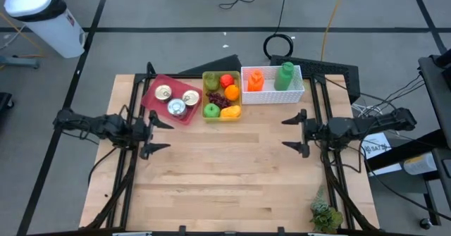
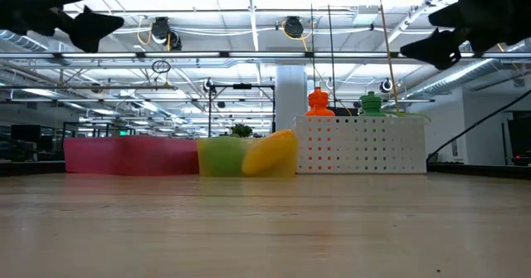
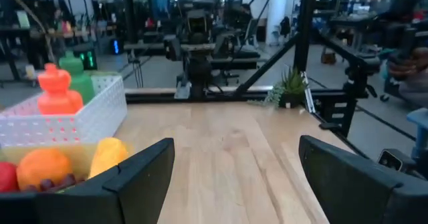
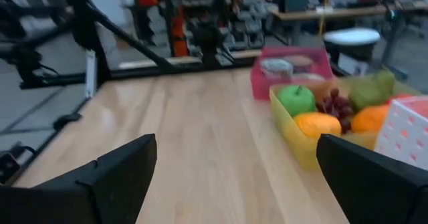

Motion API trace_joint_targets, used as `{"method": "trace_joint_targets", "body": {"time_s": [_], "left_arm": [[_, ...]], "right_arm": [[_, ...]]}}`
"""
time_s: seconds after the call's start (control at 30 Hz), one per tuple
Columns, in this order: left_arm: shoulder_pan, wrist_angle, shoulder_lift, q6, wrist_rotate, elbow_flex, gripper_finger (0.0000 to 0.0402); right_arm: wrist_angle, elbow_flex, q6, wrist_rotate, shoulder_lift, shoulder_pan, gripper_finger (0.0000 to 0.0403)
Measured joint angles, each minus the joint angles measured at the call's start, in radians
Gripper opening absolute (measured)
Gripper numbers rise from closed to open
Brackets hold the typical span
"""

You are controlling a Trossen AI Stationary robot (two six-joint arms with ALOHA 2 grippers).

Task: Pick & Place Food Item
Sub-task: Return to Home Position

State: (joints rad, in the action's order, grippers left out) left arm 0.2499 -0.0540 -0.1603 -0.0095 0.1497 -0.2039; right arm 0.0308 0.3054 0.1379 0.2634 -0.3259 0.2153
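Across the desk point(image 1: 232, 172), my left hand point(image 1: 165, 134) at nine and right hand point(image 1: 287, 132) at three gape empty; I'd fear the left clipping the red bin point(image 1: 151, 96).

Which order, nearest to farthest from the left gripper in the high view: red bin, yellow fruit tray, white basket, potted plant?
1. The red bin, just beyond the left gripper.
2. The yellow fruit tray, next to the bin on its right.
3. The white basket, far edge, right of the tray.
4. The potted plant, near right corner.
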Motion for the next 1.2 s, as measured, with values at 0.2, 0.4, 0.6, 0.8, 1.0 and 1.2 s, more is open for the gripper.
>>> {"method": "trace_joint_targets", "body": {"time_s": [0.2, 0.4, 0.6, 0.8, 1.0, 1.2], "left_arm": [[0.001, -0.107, 0.123, -0.013, -0.018, 0.022, 0.0329], [0.002, -0.041, 0.144, -0.02, -0.085, 0.104, 0.0328], [0.002, -0.039, 0.146, -0.009, -0.125, 0.107, 0.0328], [0.001, 0.017, 0.148, -0.019, -0.124, 0.138, 0.0329], [0.001, 0.106, 0.146, -0.03, -0.123, 0.19, 0.0328], [0.001, 0.104, 0.147, -0.022, -0.123, 0.189, 0.0329]], "right_arm": [[-0.01, -0.046, -0.03, -0.006, 0.121, 0.001, 0.0391], [-0.106, -0.144, -0.06, -0.11, 0.16, 0.002, 0.0391], [-0.114, -0.177, -0.085, -0.111, 0.232, -0.005, 0.0392], [-0.057, -0.182, -0.173, -0.111, 0.302, -0.005, 0.0392], [-0.216, -0.275, -0.174, -0.114, 0.313, -0.005, 0.0392], [-0.124, -0.286, -0.149, -0.109, 0.313, -0.005, 0.0392]]}}
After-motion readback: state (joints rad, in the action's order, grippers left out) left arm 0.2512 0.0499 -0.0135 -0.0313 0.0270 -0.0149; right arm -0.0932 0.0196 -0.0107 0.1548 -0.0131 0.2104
